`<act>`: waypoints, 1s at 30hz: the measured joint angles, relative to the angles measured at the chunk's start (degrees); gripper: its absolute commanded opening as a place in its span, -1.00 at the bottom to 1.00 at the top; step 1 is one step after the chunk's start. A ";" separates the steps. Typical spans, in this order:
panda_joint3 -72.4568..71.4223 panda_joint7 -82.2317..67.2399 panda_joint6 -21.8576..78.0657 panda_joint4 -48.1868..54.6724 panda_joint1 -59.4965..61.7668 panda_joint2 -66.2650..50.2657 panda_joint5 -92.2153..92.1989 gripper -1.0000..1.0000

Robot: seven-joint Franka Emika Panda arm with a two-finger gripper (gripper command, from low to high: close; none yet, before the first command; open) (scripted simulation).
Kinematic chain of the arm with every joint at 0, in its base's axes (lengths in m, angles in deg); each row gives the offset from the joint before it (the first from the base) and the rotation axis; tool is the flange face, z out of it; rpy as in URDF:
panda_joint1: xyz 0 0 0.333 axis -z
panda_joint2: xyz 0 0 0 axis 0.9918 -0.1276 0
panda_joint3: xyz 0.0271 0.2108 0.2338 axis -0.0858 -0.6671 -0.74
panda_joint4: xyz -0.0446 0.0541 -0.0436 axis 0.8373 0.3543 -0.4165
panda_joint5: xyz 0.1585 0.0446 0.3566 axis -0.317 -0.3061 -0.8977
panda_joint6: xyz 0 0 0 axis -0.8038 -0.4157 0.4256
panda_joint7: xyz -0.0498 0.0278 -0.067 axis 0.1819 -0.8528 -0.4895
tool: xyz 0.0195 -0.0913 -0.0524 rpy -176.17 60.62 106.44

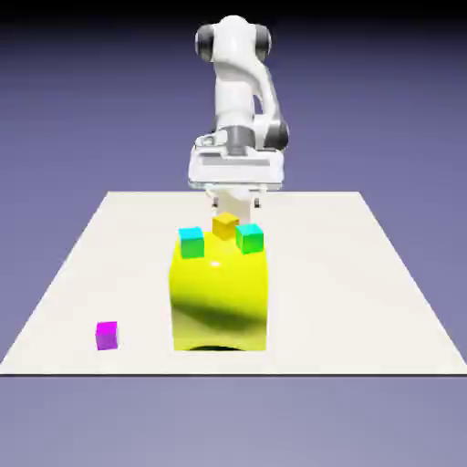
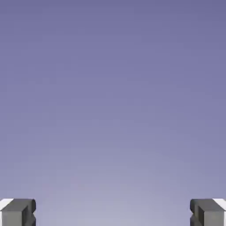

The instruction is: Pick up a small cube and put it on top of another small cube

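1. Gripper [image 2: 113,212] is spread wide with nothing in it: in the hand view both grey fingertips [image 2: 17,212] sit at the far corners with only blue-violet backdrop between them.
2. The magenta cube [image 1: 107,335] sits alone on the table [image 1: 365,274], near the front corner on the exterior view's left, well apart from everything else.
3. To do this step well, I'd say swing the hand over, point it straight down, centre the jaws on the cube and square them to its flat faces before dropping.
4. The big yellow block [image 1: 220,296] stands mid-table between arm and cube, so go over or around it.
5. On top of it: cyan cube [image 1: 191,242], green cube [image 1: 249,237], orange-yellow cube [image 1: 225,225]. Easy to knock, so keep high.
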 measured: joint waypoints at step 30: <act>4.35 38.28 22.15 34.90 29.77 -59.68 -10.70 0.00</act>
